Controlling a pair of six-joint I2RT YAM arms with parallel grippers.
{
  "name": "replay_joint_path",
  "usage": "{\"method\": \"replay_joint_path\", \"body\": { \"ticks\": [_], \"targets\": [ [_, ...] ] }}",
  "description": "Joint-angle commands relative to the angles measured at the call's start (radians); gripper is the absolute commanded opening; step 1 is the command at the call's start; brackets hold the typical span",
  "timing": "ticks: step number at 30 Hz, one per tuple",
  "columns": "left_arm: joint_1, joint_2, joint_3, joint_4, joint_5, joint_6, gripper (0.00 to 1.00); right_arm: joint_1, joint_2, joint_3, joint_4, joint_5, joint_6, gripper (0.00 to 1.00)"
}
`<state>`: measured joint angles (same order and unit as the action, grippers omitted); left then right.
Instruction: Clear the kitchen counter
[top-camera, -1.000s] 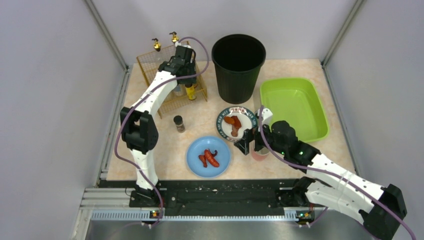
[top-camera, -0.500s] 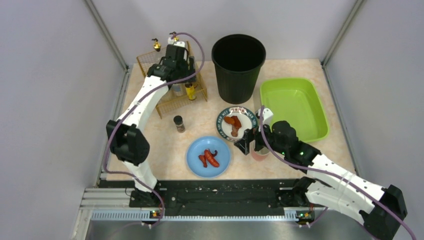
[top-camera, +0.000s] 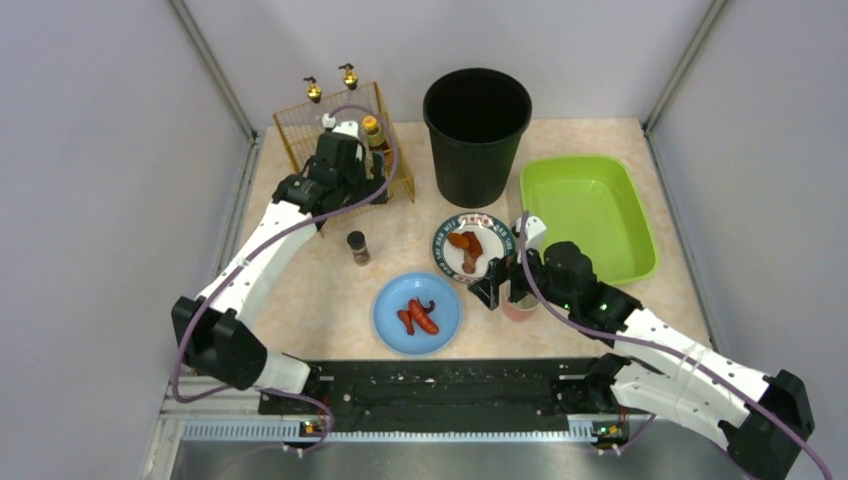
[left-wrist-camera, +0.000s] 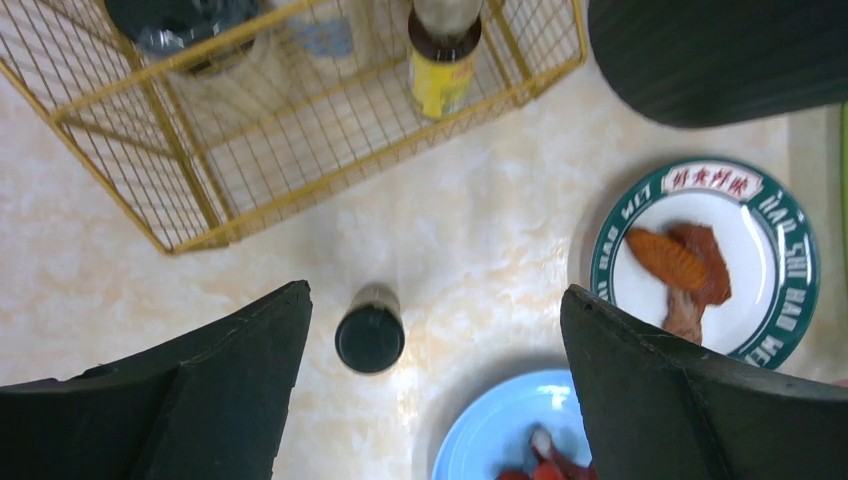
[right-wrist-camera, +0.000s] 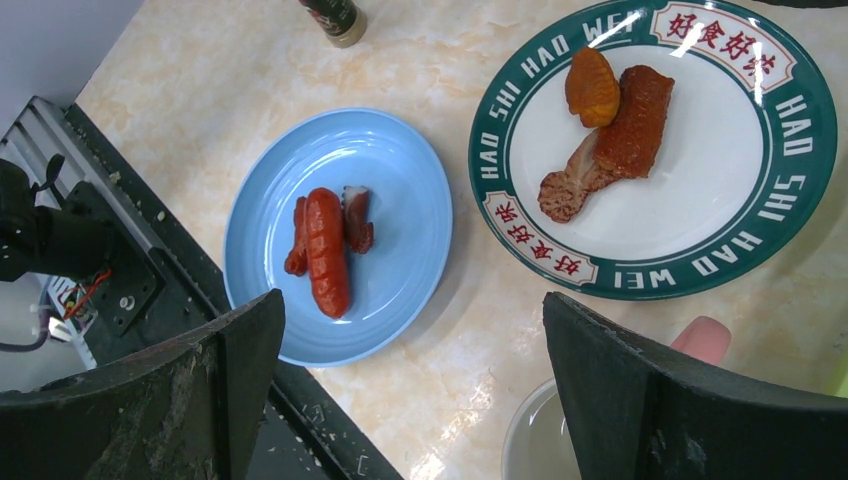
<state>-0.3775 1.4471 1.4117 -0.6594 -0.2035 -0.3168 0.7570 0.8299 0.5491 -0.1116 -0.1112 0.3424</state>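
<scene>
The kitchen counter (top-camera: 320, 280) carries a dark-capped spice jar (top-camera: 357, 246), a blue plate (top-camera: 390, 300) with red sausages (top-camera: 420, 316), and a green-rimmed plate (top-camera: 492, 225) with fried pieces (top-camera: 467, 250). My left gripper (top-camera: 358, 180) hangs open and empty in front of the gold wire rack (top-camera: 300, 125). In its wrist view the left gripper (left-wrist-camera: 435, 292) has the jar (left-wrist-camera: 370, 335) just inside its left finger, far below. A yellow-labelled bottle (left-wrist-camera: 443, 50) stands in the rack. My right gripper (top-camera: 503, 288) is open over the pink cup (top-camera: 520, 305), with nothing held.
A black bin (top-camera: 476, 120) stands at the back centre. A lime-green tray (top-camera: 590, 215) sits at the right. A second dark-capped container (left-wrist-camera: 180, 25) is in the rack. The black rail strip (top-camera: 430, 385) runs along the near edge.
My left gripper opened and drew back from the rack toward the near side, leaving the yellow-labelled bottle standing inside. The right arm has not moved.
</scene>
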Motion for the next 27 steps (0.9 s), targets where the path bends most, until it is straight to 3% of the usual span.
{"method": "replay_joint_path", "body": {
  "ticks": [1, 9, 15, 27],
  "targets": [
    [-0.024, -0.120, -0.095, 0.035, -0.040, -0.034, 0.99, 0.004, -0.020, 0.002, 0.044, -0.012, 0.002, 0.99],
    [-0.024, -0.174, -0.254, 0.054, -0.095, -0.064, 0.99, 0.004, -0.018, 0.001, 0.050, -0.021, 0.005, 0.99],
    [-0.023, -0.110, -0.301, 0.058, -0.139, -0.102, 0.99, 0.004, -0.021, -0.001, 0.047, -0.022, 0.005, 0.99],
    [0.019, 0.003, -0.373, 0.149, -0.088, -0.122, 0.94, 0.004, -0.021, -0.009, 0.051, -0.018, 0.007, 0.99]
  ]
}}
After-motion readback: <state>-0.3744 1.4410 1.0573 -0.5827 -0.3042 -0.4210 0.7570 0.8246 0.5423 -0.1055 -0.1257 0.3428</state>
